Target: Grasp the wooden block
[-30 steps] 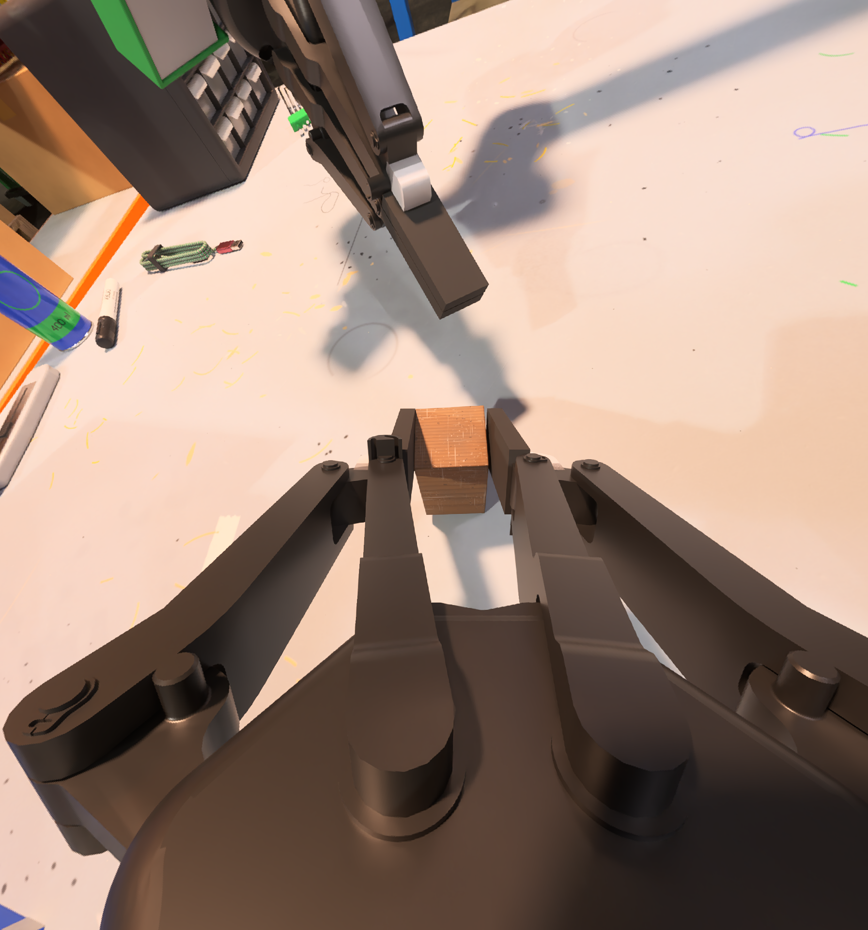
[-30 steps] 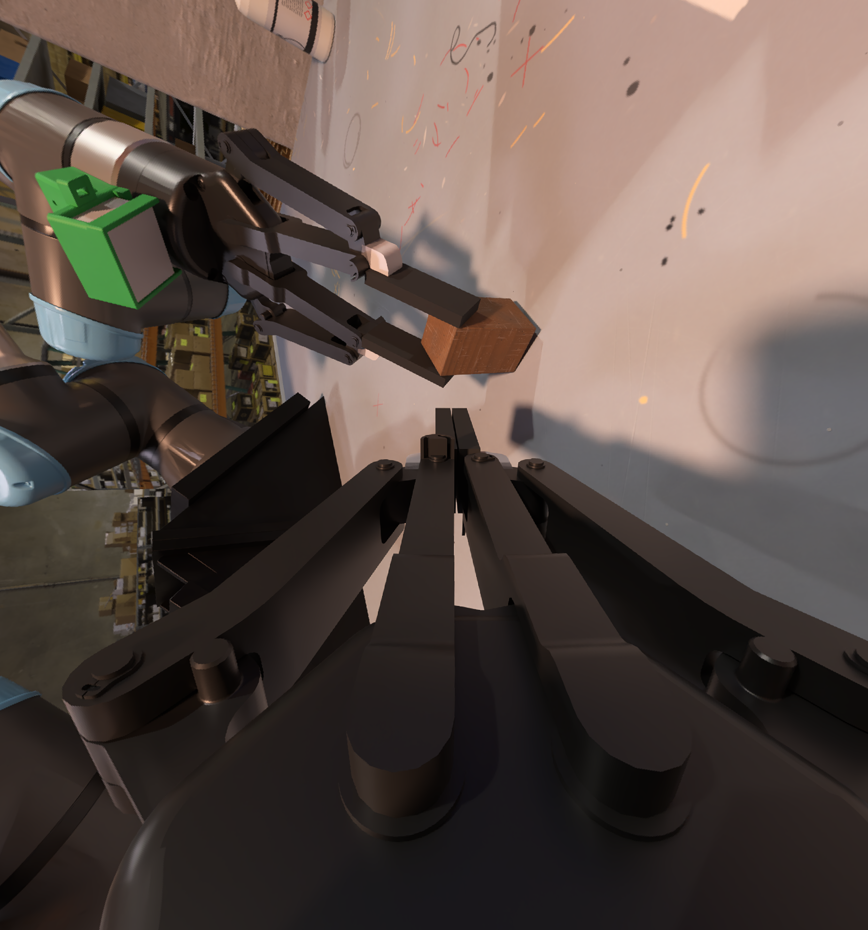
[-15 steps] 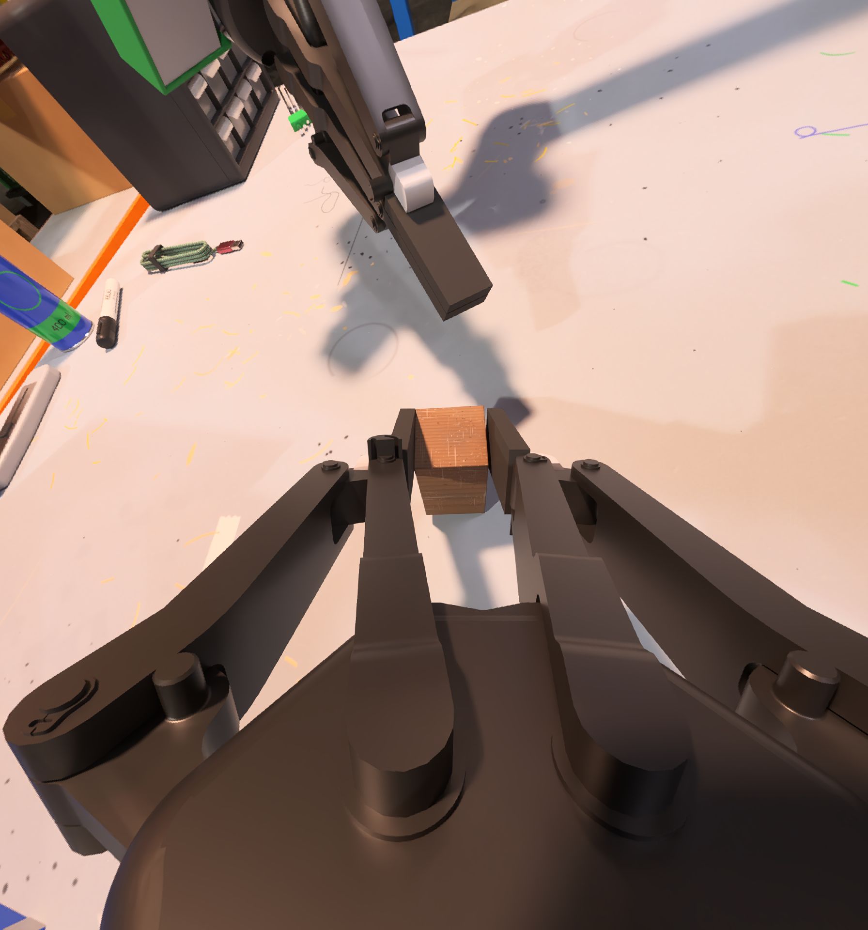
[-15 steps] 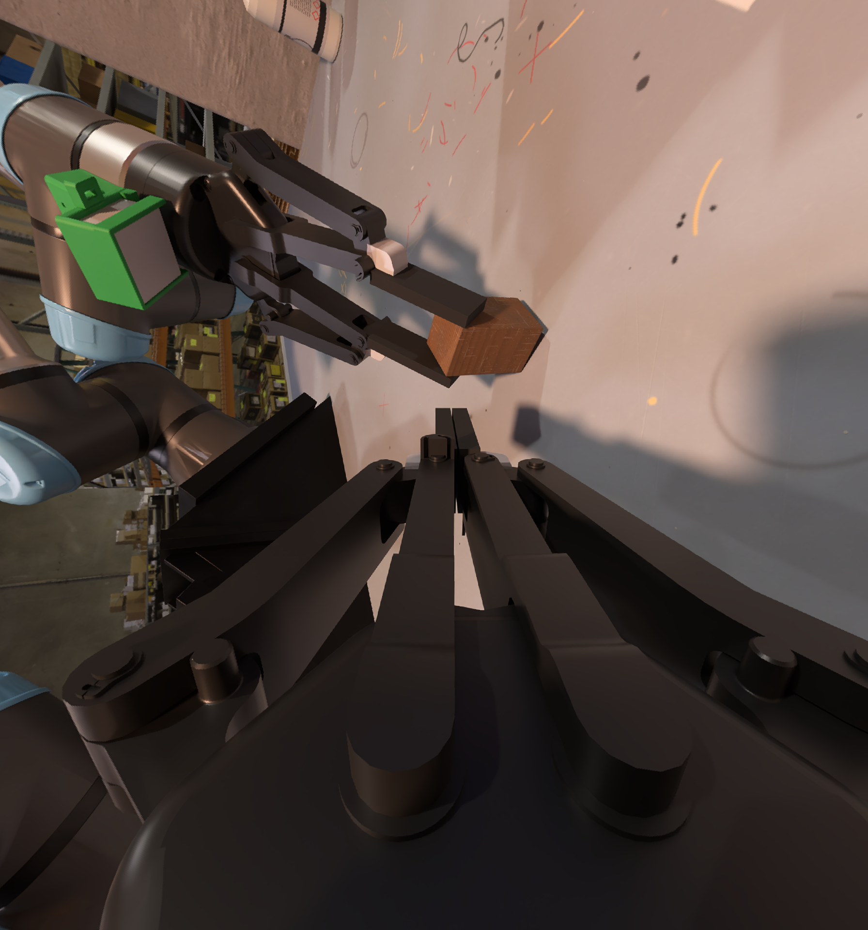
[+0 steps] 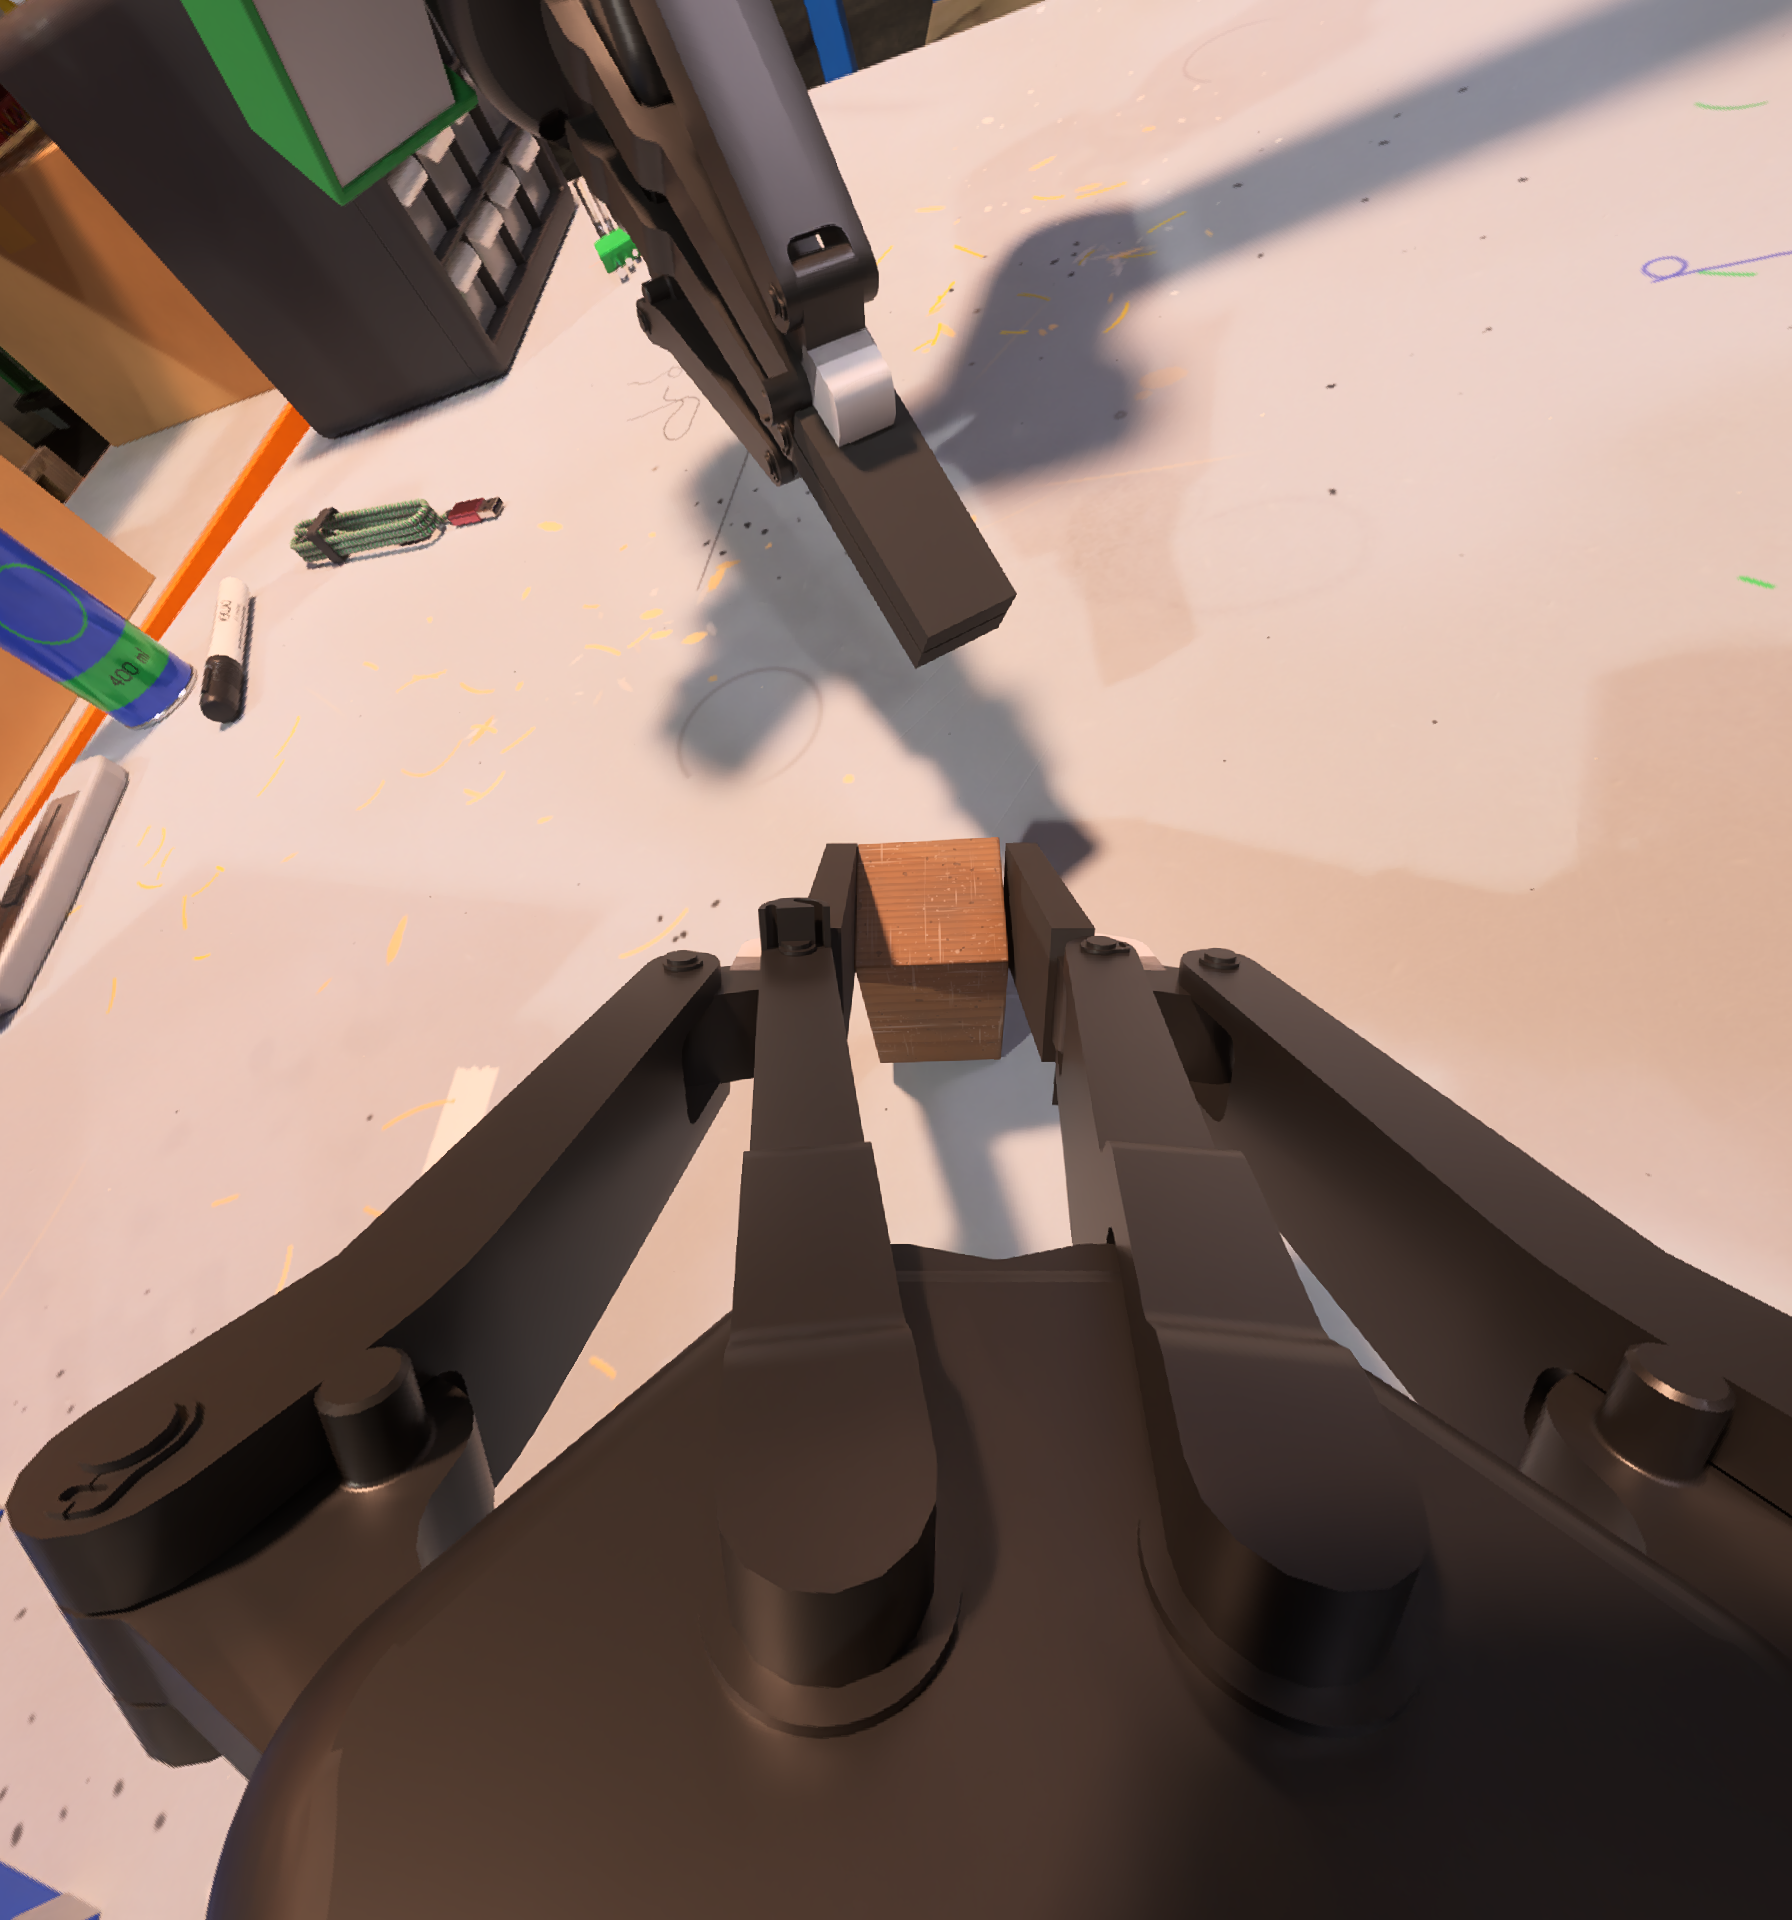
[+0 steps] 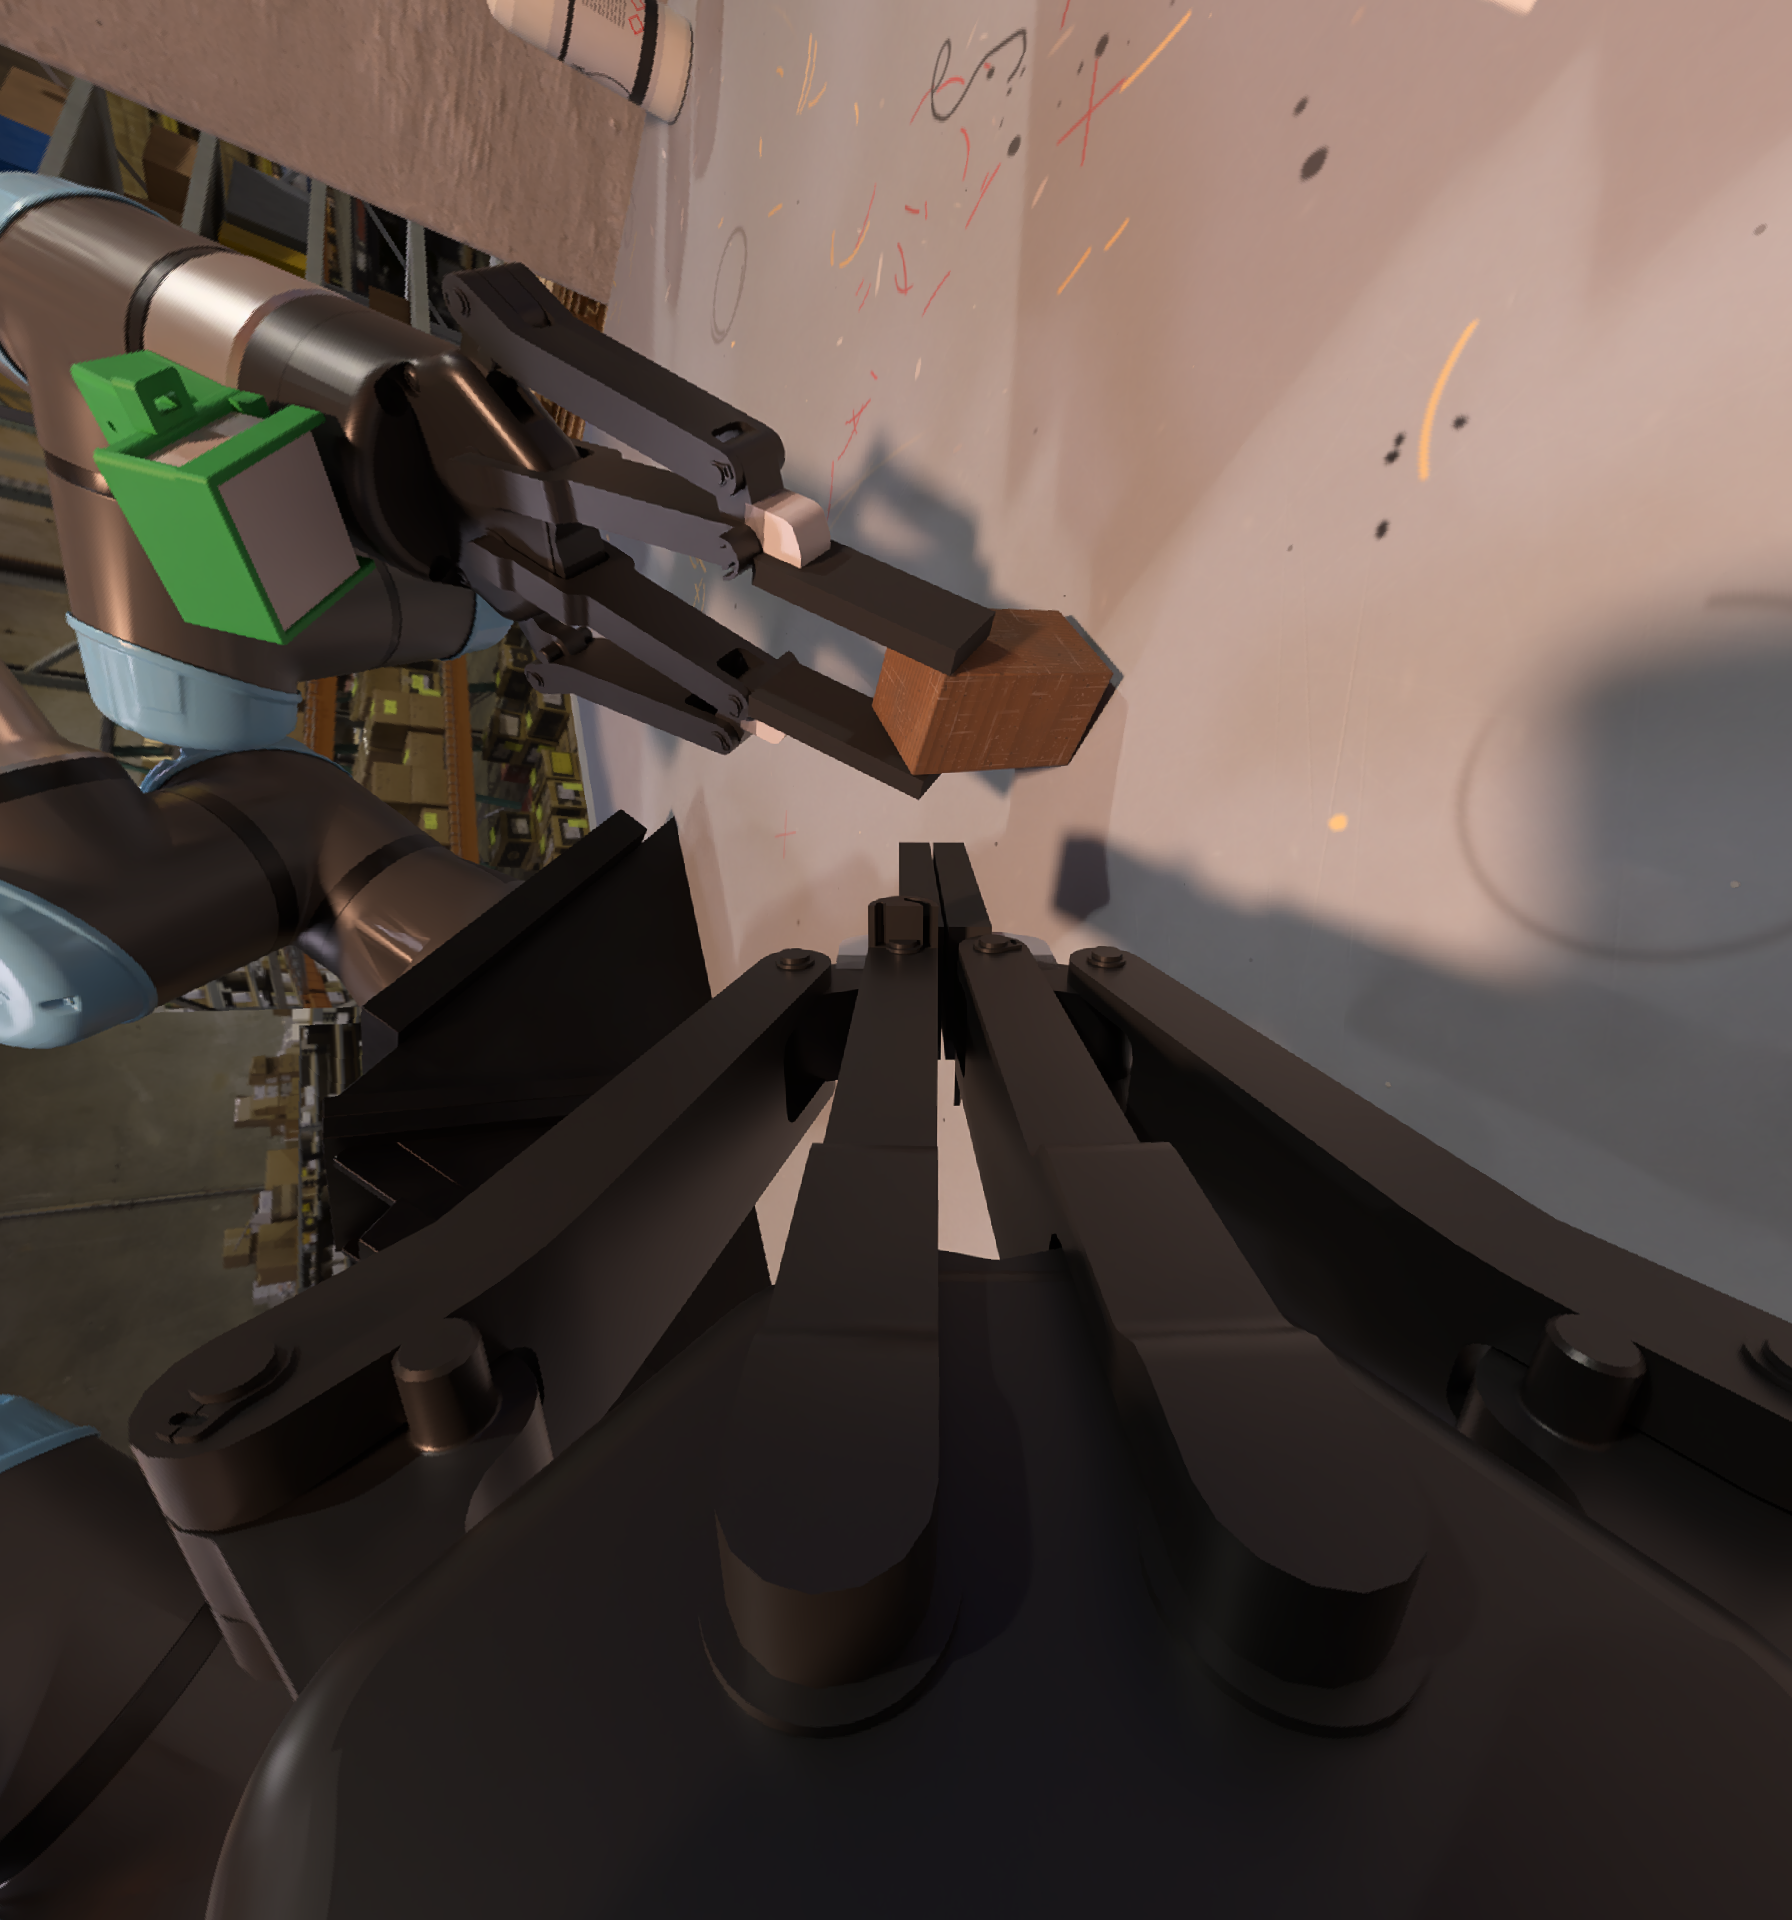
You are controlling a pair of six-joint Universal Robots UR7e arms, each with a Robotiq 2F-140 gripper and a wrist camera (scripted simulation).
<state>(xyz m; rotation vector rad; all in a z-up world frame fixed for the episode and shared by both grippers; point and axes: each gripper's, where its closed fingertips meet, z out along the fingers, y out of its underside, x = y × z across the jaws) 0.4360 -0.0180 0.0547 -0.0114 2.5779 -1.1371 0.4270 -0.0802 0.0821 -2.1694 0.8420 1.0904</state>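
The wooden block is a small brown cube held between the two fingers of my left gripper, which is shut on it a little above the white table. In the right wrist view the block shows at the tip of the left gripper, off the table. My right gripper is shut and empty, its fingers pressed together. It shows in the left wrist view hanging above the table just beyond the block.
At the table's left edge are a dark drawer cabinet, a coiled green cable, a marker pen, a blue spray can and a white box cutter. A white cylinder lies far off.
The left gripper with the block has stayed in almost the same place in the right wrist view. The grip is unchanged and the right fingers stay shut.
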